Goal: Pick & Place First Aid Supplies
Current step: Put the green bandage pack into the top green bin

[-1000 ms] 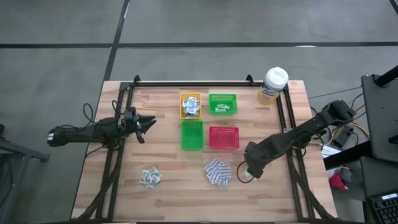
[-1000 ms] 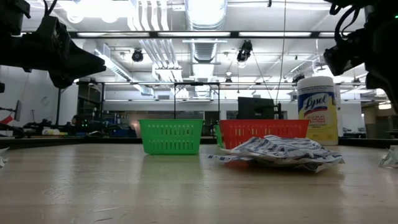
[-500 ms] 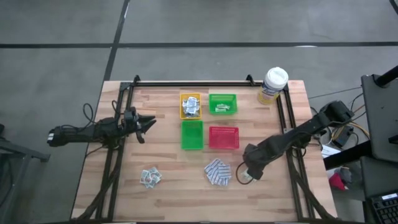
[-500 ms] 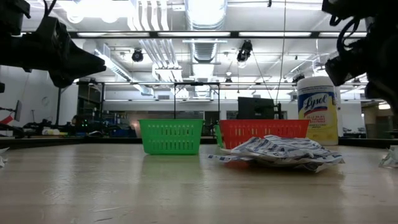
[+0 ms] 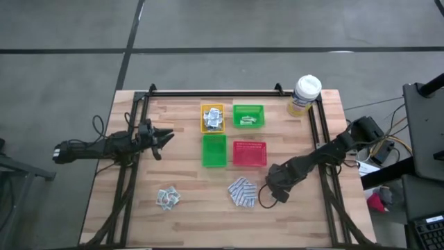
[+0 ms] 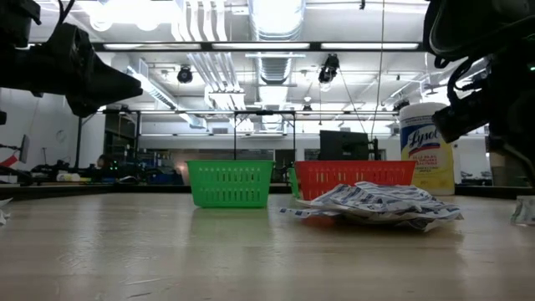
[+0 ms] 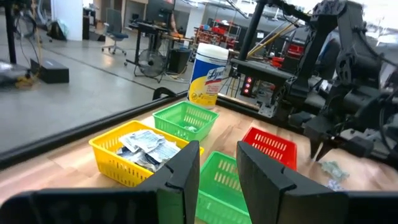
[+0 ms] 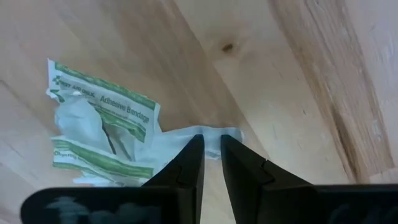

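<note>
While the left tool [image 5: 165, 137] hangs idle and part open, the right tool [image 5: 286, 182] has lowered beside the blue-and-white pads [image 5: 243, 192], its fingers nearly shut on a green-striped bandage strip [image 8: 102, 130] still on the worktop [image 5: 187, 222], likely headed to a tray.

Both arms were built of dark, matte black segments with rounded joint housings and thin black cables looped alongside, each ending in an end effector, left end effector [image 5: 166, 137] and right end effector [image 5: 267, 196], fitted with two flat, tapered black fingers [image 8: 186, 163].
</note>
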Available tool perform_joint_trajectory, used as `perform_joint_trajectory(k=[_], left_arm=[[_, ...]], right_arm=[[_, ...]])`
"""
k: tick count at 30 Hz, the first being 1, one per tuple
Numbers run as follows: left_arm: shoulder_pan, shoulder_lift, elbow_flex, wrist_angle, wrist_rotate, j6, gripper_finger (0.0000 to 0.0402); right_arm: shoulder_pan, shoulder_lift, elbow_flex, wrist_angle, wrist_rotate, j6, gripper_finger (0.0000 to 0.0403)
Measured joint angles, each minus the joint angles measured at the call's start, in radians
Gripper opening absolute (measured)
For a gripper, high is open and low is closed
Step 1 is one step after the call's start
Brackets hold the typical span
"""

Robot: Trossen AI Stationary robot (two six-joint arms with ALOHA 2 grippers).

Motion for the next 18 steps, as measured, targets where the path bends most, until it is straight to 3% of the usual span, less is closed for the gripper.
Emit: perform_joint_trajectory(k=[18], left_arm=[[0.000, 0.000, 0.000, 0.000, 0.000, -0.185, 0.0108]], right_arm=[[-0.006, -0.014, -0.004, 0.003, 0.018, 0.019, 0.0052]])
